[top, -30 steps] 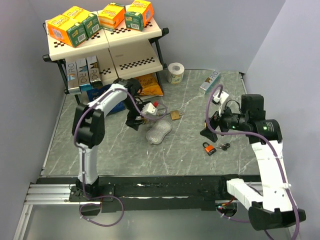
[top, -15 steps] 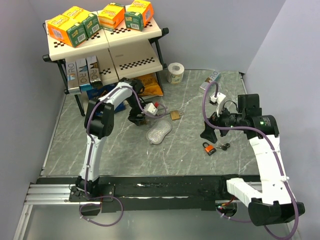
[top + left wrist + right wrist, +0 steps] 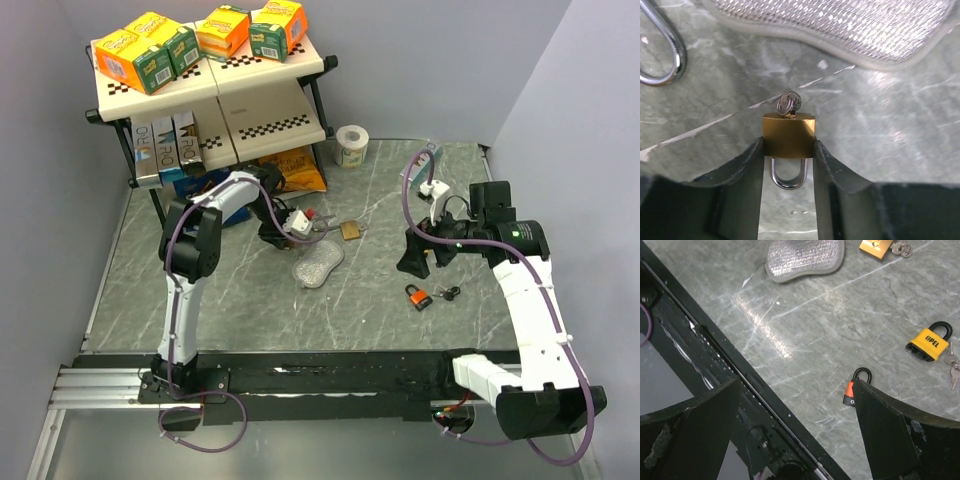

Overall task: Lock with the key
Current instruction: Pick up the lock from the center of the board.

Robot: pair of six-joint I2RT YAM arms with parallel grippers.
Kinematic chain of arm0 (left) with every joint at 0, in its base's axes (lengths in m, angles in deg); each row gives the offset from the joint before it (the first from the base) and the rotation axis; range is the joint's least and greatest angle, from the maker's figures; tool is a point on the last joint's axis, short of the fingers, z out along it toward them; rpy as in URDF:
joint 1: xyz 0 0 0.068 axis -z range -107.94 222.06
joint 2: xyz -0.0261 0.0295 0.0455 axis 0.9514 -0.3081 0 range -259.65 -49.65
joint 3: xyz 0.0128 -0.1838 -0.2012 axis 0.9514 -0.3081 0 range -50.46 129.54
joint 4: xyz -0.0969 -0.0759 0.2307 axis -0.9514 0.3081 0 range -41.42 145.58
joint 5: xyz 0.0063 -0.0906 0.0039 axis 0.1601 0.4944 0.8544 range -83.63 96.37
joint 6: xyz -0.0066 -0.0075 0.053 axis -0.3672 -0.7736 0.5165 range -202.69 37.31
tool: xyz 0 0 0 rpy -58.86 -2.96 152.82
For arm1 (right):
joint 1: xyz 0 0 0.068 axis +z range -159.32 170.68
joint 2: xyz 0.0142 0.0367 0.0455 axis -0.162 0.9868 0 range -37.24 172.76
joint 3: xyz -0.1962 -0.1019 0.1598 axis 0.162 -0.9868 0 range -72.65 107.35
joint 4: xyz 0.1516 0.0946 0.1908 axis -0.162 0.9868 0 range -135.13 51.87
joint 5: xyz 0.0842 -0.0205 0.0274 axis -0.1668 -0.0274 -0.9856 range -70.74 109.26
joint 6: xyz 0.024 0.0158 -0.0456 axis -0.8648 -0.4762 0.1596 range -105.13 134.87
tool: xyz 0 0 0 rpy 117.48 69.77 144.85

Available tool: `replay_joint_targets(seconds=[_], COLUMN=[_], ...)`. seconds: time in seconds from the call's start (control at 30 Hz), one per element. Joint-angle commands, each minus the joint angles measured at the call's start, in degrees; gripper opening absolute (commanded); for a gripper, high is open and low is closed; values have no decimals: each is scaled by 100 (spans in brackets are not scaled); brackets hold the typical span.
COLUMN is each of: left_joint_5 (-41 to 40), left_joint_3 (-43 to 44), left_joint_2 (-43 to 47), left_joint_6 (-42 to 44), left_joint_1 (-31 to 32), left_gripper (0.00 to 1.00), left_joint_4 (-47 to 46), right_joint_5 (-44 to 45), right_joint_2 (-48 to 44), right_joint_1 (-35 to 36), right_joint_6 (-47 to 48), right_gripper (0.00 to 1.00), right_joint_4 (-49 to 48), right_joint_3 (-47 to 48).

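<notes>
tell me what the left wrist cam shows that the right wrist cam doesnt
Left wrist only: the brass padlock pinched by the left gripper, a key in its keyhole, and a metal loop top left.
Right wrist only: the yellow padlock with keys, the orange padlock half behind a finger, the black front rail.
Both: the silver mesh pouch and the marbled table. A brass lock at the right wrist view's top edge is a different one.

Right wrist view: orange padlock (image 3: 850, 390) half hidden behind the right end effector (image 3: 796, 382); second brass padlock (image 3: 875, 247) cut by the top edge. Left wrist view: pouch (image 3: 840, 25) and steel shackle (image 3: 665, 55) cropped at the edges; key (image 3: 790, 104) shows only its head above the gripped brass padlock (image 3: 789, 136).
</notes>
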State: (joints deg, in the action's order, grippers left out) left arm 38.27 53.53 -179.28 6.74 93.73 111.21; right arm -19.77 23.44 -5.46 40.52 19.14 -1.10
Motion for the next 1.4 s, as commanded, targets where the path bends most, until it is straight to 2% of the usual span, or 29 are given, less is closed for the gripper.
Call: replay_joint_targets(seconds=[0.0,0.1,0.23,0.3,0.53,0.63,0.93,1.13,1.37], left_joint_5=[299,519,502,466,-526,-474,-369,-676,-852], left_joint_3=[-641,-1167,-1767,-2013,-2962,-3007,-2884,-3059,-3086], left_joint_2=[331,946,1790,2299,4310,4795,5482,5605,5676], left_joint_6=[-189,-461,-996,-1076,-1235,-1392,-2403,-2825,-3054], left_joint_1=[83,83,135,179,820,1040,1638,2025,2175], left_gripper=[33,26,3,1,1,1,1,1,1], left_joint_4=[39,-93,-365,-366,-709,-621,-1200,-1621,-1815], right_joint_5=[-8,-192,-711,-1044,-1397,-1467,-2179,-2153,-2487], right_joint_2=[5,31,407,593,1577,1841,2184,2509,2852], right_joint_1=[-17,-17,18,80,1159,1652,2048,2400,2479], right_joint_6=[-631,-824,-894,-1105,-2027,-2274,-3337,-3487,-3813], right_gripper=[100,100,100,99,99,99,93,93,84], right_joint_4=[-520,-916,-1363,-1705,-2576,-2857,-3649,-3746,-4045], right_joint_3=[-105,-343,-457,-449,42,263,316,369,369])
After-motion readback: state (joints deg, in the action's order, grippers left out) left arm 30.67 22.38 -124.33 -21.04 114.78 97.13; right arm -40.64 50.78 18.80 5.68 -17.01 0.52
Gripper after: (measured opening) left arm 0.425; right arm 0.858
